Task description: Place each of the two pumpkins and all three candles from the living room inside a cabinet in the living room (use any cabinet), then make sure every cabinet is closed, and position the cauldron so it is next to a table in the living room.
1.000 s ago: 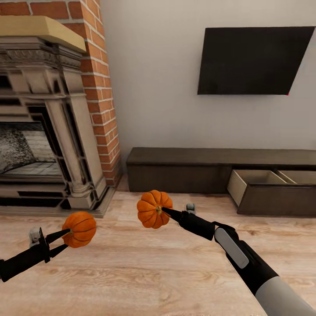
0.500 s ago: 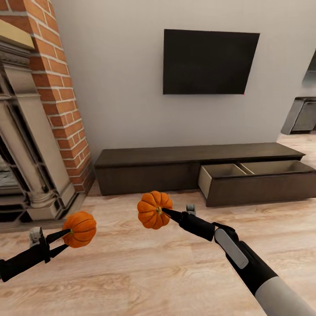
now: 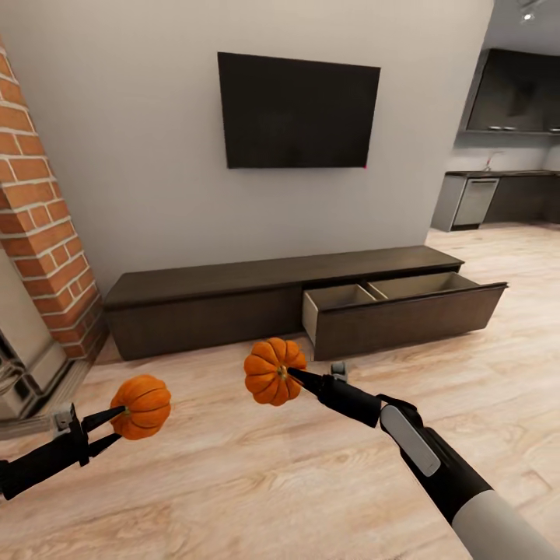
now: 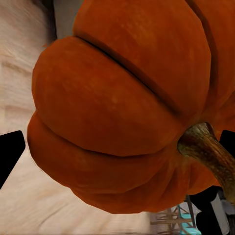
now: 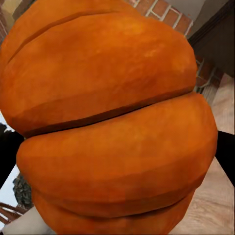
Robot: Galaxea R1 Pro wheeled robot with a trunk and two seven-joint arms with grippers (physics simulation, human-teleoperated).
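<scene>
We're in a home living rm: wall-mounted TV (image 3: 299, 110) over a long low cabinet (image 3: 233, 299), brick fireplace (image 3: 43, 249) at left, wood floor (image 3: 257, 482), w/ a kitchen (image 3: 505, 171) opening beyond at right.

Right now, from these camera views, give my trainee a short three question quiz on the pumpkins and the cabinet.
1. True or false: the left gripper and the right gripper each hold a pumpkin.
2. The cabinet drawer is: A open, B shut, C missing.
3. Fill in: the drawer's two compartments look ____.

Key: 1 true, the left pumpkin and the right pumpkin are both off the floor. 2 A. 3 empty.
</scene>
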